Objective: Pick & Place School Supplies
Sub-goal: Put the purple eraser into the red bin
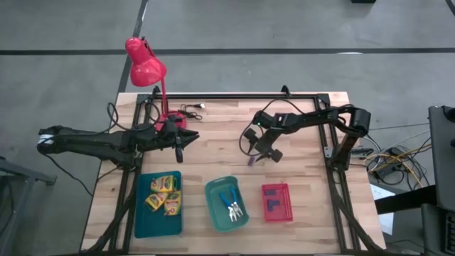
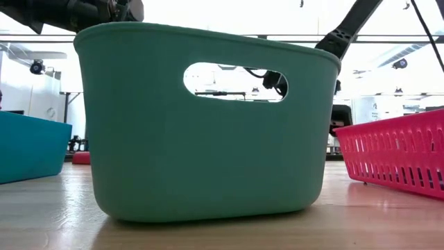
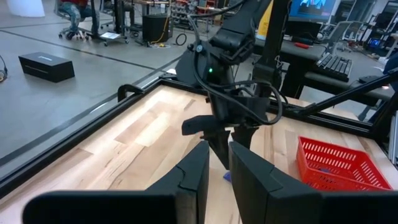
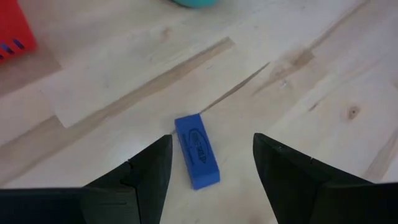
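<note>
- Purple-blue in colour, one small rectangular block (image 4: 197,151) lies flat on the bare wooden table (image 1: 298,128), apart from every tray.
- Right gripper (image 4: 211,165) hangs directly above this block with its fingers spread wide on either side and not touching it; judged as alignment for a grasp.
- Red tray (image 1: 276,202) already holds similar blocks, so it is the probable destination, near the gripper's position.
- Teal tray (image 1: 158,204) contains the crayon boxes (image 1: 164,193); green tray (image 1: 227,204) contains the blue-handled scissors (image 1: 232,205). Sorting by type appears nearly complete.
- Left gripper (image 1: 186,138) waits beside the red desk lamp (image 1: 146,65), fingers narrowly parted and empty, clear of the right arm's path.
</note>
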`<state>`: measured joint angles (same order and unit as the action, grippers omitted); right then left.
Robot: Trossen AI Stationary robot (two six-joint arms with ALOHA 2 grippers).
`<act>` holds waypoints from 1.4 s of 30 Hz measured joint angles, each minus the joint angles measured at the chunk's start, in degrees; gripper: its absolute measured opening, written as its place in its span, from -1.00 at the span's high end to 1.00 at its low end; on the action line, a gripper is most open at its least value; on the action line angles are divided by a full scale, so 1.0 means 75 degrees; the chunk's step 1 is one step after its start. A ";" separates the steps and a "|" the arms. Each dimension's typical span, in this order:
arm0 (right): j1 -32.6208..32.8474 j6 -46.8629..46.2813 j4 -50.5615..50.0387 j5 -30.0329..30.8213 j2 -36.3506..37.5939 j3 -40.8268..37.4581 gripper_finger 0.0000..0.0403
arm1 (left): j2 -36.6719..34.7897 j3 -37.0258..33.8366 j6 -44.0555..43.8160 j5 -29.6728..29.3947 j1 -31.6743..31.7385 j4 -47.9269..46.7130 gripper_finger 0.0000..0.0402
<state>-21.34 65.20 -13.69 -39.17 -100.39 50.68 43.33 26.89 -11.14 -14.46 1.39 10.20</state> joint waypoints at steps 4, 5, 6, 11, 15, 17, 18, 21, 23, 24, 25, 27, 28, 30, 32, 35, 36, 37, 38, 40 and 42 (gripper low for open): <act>0.0003 -0.0071 0.0595 0.0014 -0.0154 -0.0257 -0.09 | 0.0000 0.0000 0.0000 0.0003 0.0000 0.0000 0.67; 0.0003 -0.0124 0.0726 0.0015 -0.0188 -0.0313 -0.09 | 0.0000 0.0000 0.0000 0.0000 0.0000 0.0000 0.67; 0.0003 -0.0126 0.0829 0.0013 -0.0218 -0.0342 -0.09 | 0.0000 0.0000 0.0000 0.0002 0.0000 0.0000 0.67; 0.0003 -0.0047 0.0926 0.0020 -0.0284 -0.0427 -0.09 | 0.0000 0.0000 0.0000 0.0001 0.0000 0.0000 0.67; 0.0003 0.0109 0.0926 0.0217 -0.0284 -0.0464 -0.09 | 0.0000 0.0000 0.0000 0.0002 0.0000 0.0000 0.67; 0.0003 0.0111 0.0928 0.0228 -0.0284 -0.0488 -0.09 | 0.0000 0.0000 0.0000 0.0002 0.0000 0.0000 0.67; 0.0003 0.0109 0.0935 0.0236 -0.0284 -0.0499 -0.09 | 0.0000 0.0000 0.0000 0.0000 0.0000 0.0000 0.67; 0.0009 0.0115 0.0950 0.0241 -0.0284 -0.0546 -0.09 | 0.0000 0.0000 0.0000 0.0000 0.0000 0.0000 0.67; 0.0009 0.0112 0.0988 0.0242 -0.0287 -0.0564 -0.09 | 0.0000 0.0000 0.0000 0.0000 0.0000 0.0000 0.67; 0.0009 0.0109 0.1068 0.0243 -0.0287 -0.0595 -0.09 | 0.0000 0.0000 0.0000 0.0001 0.0000 0.0000 0.67; 0.0009 0.0109 0.1169 0.0243 -0.0287 -0.0642 -0.09 | 0.0000 0.0000 0.0000 0.0000 0.0000 0.0000 0.67; 0.0009 0.0107 0.1285 0.0243 -0.0287 -0.0722 -0.09 | 0.0000 0.0000 0.0000 0.0001 0.0000 0.0000 0.67; 0.0011 0.0086 0.1342 0.0243 -0.0287 -0.0740 -0.09 | 0.0000 0.0000 0.0000 0.0003 0.0000 0.0000 0.67; 0.0012 -0.0090 0.1361 0.0240 -0.0287 -0.0744 -0.09 | 0.0000 0.0000 0.0000 0.0001 0.0000 0.0000 0.67; 0.0024 -0.0277 0.1340 0.0242 -0.0287 -0.0747 -0.09 | 0.0000 0.0000 0.0000 0.0000 0.0000 0.0000 0.67; 0.0076 -0.0535 0.1287 0.0243 -0.0287 -0.0747 -0.09 | 0.0000 0.0000 0.0000 0.0001 0.0000 0.0000 0.67; 0.0095 -0.0659 0.1274 0.0256 -0.0287 -0.0747 -0.09 | 0.0000 0.0000 0.0000 0.0000 0.0000 0.0000 0.67; 0.0112 -0.0748 0.1273 0.0298 -0.0287 -0.0750 -0.09 | 0.0000 0.0000 0.0000 0.0003 0.0000 0.0000 0.67; 0.0129 -0.0851 0.1272 0.0372 -0.0287 -0.0753 -0.09 | 0.0000 0.0000 0.0000 0.0001 0.0000 0.0000 0.67; 0.0165 -0.0940 0.1273 0.0502 -0.0287 -0.0753 -0.09 | 0.0000 0.0000 0.0000 0.0002 0.0000 0.0000 0.67; 0.0205 -0.1059 0.1273 0.0593 -0.0287 -0.0753 -0.09 | 0.0000 0.0000 0.0000 0.0001 0.0000 -0.0003 0.67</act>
<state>-19.81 57.26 -4.14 -34.72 -102.54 45.04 43.33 26.89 -11.14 -14.45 1.39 10.17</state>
